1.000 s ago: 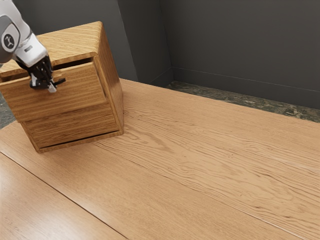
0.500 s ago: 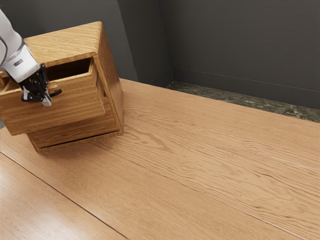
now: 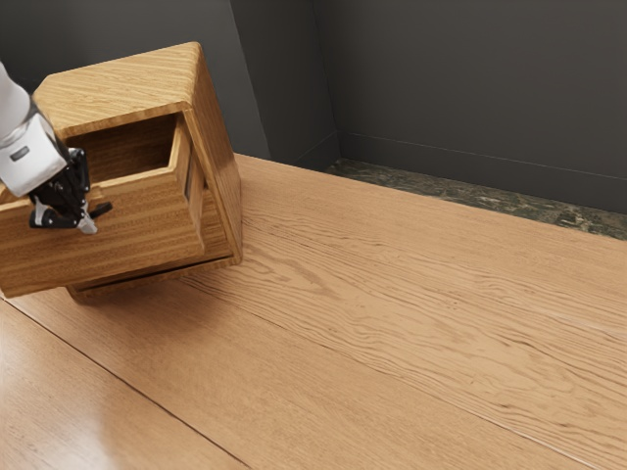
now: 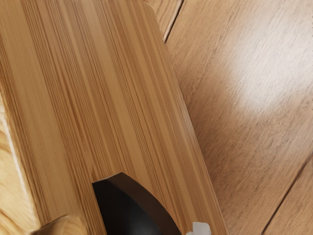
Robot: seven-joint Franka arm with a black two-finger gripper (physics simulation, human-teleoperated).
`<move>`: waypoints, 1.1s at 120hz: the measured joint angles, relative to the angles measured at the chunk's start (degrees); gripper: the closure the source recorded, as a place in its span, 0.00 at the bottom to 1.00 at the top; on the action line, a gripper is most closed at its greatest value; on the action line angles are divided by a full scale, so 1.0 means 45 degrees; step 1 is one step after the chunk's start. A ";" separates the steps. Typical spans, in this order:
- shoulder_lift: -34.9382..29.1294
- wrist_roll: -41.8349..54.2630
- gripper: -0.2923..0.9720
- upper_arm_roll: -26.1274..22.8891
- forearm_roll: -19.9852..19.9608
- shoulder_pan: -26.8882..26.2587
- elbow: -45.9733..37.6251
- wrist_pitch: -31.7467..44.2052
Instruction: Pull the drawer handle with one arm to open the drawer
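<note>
Drawer [image 3: 127, 230], boxy striped-grain wood, pulled out (upper one); black pincer [image 3: 67, 217] clamped on thin handle [image 3: 99, 208].

The white arm [image 3: 18, 137] reaches in from the exterior view's upper left, its last link sloping down toward that view's right. At its end the black gripper [image 3: 69, 217] hangs tilted, fingers pointing down and pinched together on the drawer handle [image 3: 101, 208].

Exterior view looks down from the side; wrist view, seemingly close, shares drawer front [image 3: 127, 235] [image 4: 98, 98].
</note>
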 joint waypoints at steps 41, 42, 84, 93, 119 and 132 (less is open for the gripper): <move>-0.1340 -0.0997 0.93 -0.0158 0.0066 -0.0237 -0.1028 -0.0284; -0.1360 -0.1016 0.93 -0.0170 0.0066 -0.0234 -0.1033 -0.0298; -0.1889 -0.1584 0.85 -0.0691 0.0013 -0.0037 -0.1173 -0.1130; -0.2016 -0.1662 0.84 -0.0697 0.0004 0.0024 -0.1176 -0.1272; -0.2149 -0.1826 0.78 -0.0712 -0.0028 0.0156 -0.1169 -0.1724; -0.2160 -0.1874 0.74 -0.0850 -0.0048 0.0173 -0.1157 -0.1901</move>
